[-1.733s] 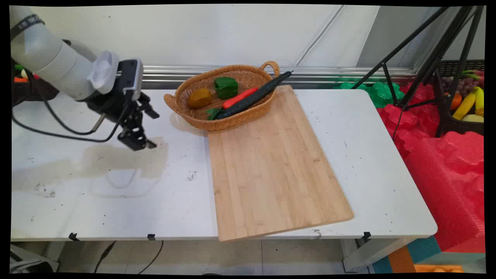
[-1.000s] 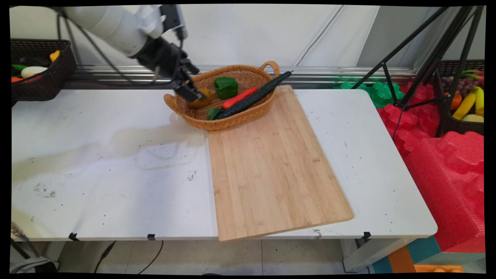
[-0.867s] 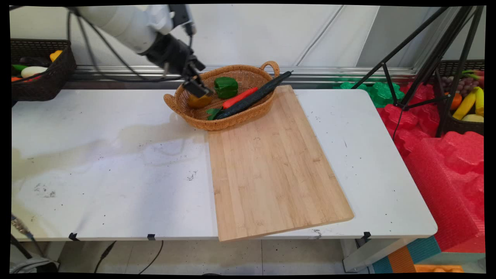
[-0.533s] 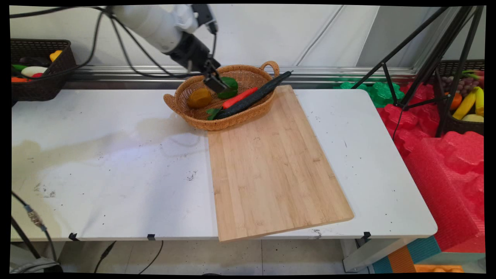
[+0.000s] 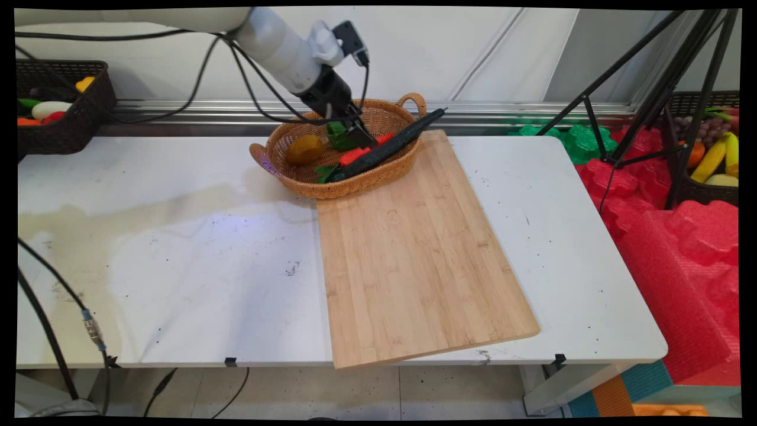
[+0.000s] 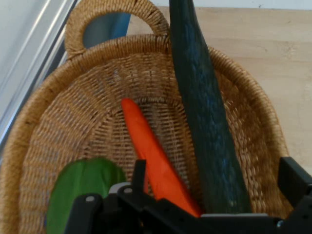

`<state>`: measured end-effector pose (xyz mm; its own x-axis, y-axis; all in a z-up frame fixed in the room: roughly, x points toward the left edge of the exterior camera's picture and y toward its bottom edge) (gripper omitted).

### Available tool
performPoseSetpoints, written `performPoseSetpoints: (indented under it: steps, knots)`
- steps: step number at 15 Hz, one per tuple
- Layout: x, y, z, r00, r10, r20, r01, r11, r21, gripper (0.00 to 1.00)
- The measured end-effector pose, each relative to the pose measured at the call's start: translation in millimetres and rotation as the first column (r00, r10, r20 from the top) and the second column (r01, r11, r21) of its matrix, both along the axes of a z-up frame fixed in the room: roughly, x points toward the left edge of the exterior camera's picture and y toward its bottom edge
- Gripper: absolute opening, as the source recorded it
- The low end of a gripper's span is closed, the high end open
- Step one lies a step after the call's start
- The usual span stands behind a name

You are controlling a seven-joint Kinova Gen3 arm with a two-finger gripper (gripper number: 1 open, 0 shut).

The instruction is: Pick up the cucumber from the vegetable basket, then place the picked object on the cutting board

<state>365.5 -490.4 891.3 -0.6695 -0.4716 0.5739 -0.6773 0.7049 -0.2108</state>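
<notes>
My gripper (image 5: pixel 362 135) hangs inside the wicker basket (image 5: pixel 295 180), fingers spread apart and holding nothing, right over the carrot (image 6: pixel 151 156) with the long dark cucumber (image 6: pixel 204 126) just beside it (its tip pokes out past the rim). The green pepper (image 6: pixel 80 187) sits on my other side; a brownish potato (image 5: pixel 304 149) lies further along the basket. The basket rests on the white table (image 5: pixel 177 254), scuffed and stained, touching the far corner of a bamboo cutting board (image 5: pixel 414 248). Beyond the table's right end lie red foam mats (image 5: pixel 680 248) and a black tripod (image 5: pixel 650 89); a dark basket (image 5: pixel 71 127) of produce sits at far left against the wall.
</notes>
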Motion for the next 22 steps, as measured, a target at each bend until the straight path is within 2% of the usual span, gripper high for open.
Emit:
performPoseSetpoints:
  steps: [9,15,16,22]
  knots:
    - [-12,-51,-45,1.000,-0.021,-0.019,0.022,0.997,0.071,1.00]
    - [-15,-71,-64,0.999,-0.025,-0.028,0.028,0.994,0.102,1.00]
    - [-16,-74,-66,0.999,-0.026,-0.030,0.029,0.994,0.105,0.00]
    - [-20,-78,-64,0.998,-0.016,-0.060,0.022,0.995,0.096,0.00]
